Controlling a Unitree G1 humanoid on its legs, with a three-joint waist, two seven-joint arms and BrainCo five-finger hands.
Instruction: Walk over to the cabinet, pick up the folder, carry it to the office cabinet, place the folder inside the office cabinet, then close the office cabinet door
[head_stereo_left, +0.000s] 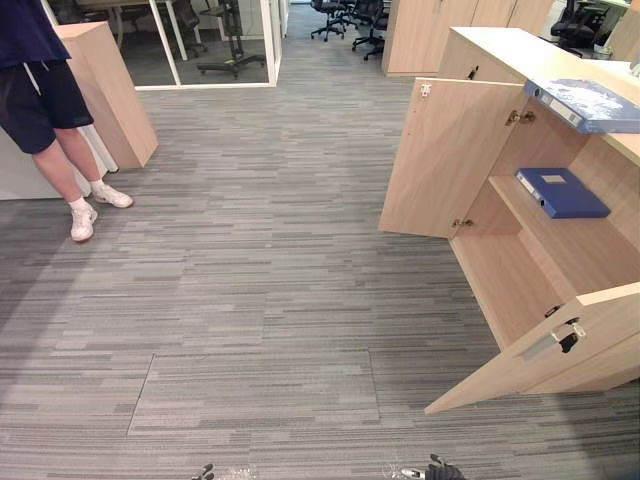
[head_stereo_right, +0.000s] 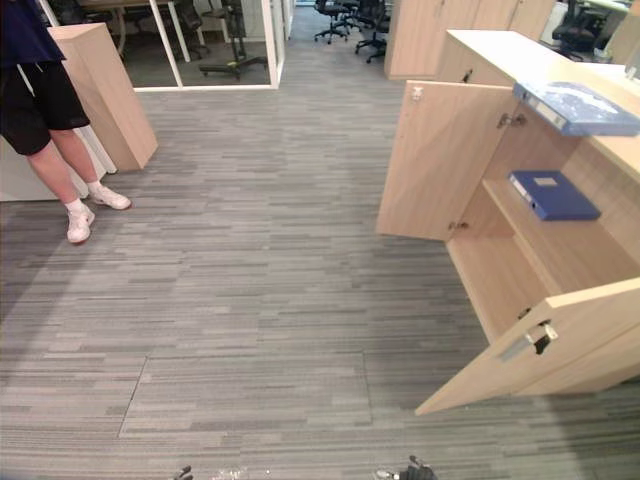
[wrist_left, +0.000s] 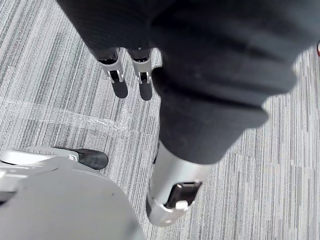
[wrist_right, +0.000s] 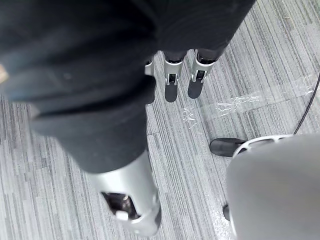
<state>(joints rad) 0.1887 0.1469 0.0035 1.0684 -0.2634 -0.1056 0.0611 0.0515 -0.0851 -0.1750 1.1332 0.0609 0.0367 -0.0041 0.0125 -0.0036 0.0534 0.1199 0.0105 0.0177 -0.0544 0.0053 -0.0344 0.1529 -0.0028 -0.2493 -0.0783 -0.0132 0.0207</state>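
Both hands hang low over the grey carpet floor (head_stereo_left: 250, 300). Left hand (wrist_left: 172, 175): fingers straight, thumb apart, holding nothing. Right hand (wrist_right: 171, 82): same condition, fingers straight and empty. A strip of clear tape (wrist_left: 65, 117) lies on the carpet past the left fingers.

Office cabinet (head_stereo_left: 510, 280) stands to the robot's right, both doors swung wide. Far door (head_stereo_left: 445, 160) stands well out from the cabinet front. Near door (head_stereo_left: 600, 340) carries a metal handle (head_stereo_left: 555, 340). One blue folder (head_stereo_left: 562, 192) lies flat on the inner shelf (head_stereo_left: 590, 245), towards the far end. A second blue folder (head_stereo_left: 585, 105) lies on the cabinet's tabletop (head_stereo_left: 520, 55), over the front edge.

At far left, a person (head_stereo_left: 40, 90) in dark shorts and white shoes stands beside a tall wooden cabinet (head_stereo_left: 105, 90). Office chairs (head_stereo_left: 350, 15) stand in the background.
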